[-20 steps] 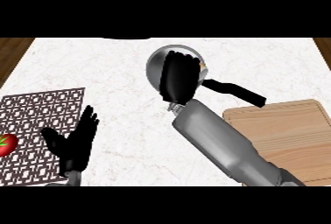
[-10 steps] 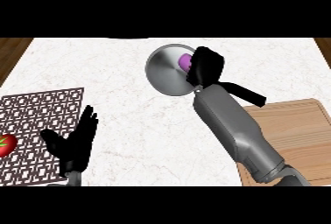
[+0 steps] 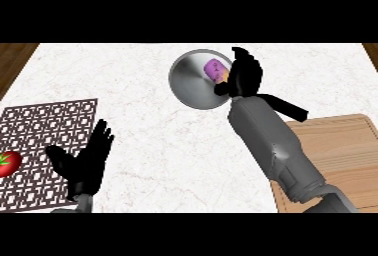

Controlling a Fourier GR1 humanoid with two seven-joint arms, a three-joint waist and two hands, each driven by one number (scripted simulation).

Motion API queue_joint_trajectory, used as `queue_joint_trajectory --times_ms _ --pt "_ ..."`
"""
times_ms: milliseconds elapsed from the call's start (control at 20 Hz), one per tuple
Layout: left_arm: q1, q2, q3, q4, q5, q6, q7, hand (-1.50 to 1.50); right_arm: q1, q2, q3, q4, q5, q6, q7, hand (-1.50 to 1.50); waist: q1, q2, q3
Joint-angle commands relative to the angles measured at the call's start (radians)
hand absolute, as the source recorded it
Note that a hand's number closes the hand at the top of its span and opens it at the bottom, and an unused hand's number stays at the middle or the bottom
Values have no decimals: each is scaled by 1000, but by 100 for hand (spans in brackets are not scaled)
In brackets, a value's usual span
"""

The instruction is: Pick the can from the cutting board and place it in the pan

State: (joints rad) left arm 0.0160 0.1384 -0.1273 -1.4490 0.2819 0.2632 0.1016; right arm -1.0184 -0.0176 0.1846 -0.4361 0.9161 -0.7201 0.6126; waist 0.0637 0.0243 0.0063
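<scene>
Can point(image 3: 215, 70) lay in the pan point(image 3: 193, 87), just left of the right hand point(image 3: 244, 75) fingers, apparently touching them; fingers looked straightened, holding nothing. Can's long axis ran diagonally, upper left to lower right. Left hand point(image 3: 85, 165) rested open, well apart.

Right hand point(image 3: 245, 75) covers the right rim of the pan point(image 3: 193, 82) and part of the purple can point(image 3: 214, 70); can't tell if fingers touch the can or just sit beside it. Pan handle point(image 3: 286, 106) partly hidden behind the right forearm point(image 3: 273, 145), only the far end shows. Cutting board point(image 3: 343, 150) cut off by the right edge, its left side under the forearm. Tomato point(image 3: 7, 163) cut by the left edge, approx half visible. Patterned mat point(image 3: 40, 135) runs off the left side, lower part covered by left hand point(image 3: 85, 165). Left forearm barely in view at the bottom
</scene>
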Motion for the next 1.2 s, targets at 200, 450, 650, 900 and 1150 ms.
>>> queue_joint_trajectory --times_ms 200,450,650,900,1150 --pt "18 -5 -5 25 -1 -9 2 0 64 17 -208 -179 -339 -133 -360 -150 -9 1 -1" --pt "43 -7 12 9 5 -1 -3 0 161 18 -299 -318 -604 -9 -590 -150 -30 -12 -2" --pt "40 -11 7 0 -10 19 22 0 270 18 -274 -443 -738 156 -692 -150 -62 -25 -5" --pt "77 -24 23 18 -21 33 -12 0 485 18 -131 -687 -839 256 -694 -150 -76 -32 -6" --pt "69 -12 33 -18 -4 9 28 0 729 -1 -24 -998 -774 292 -613 -150 -81 -32 -7"
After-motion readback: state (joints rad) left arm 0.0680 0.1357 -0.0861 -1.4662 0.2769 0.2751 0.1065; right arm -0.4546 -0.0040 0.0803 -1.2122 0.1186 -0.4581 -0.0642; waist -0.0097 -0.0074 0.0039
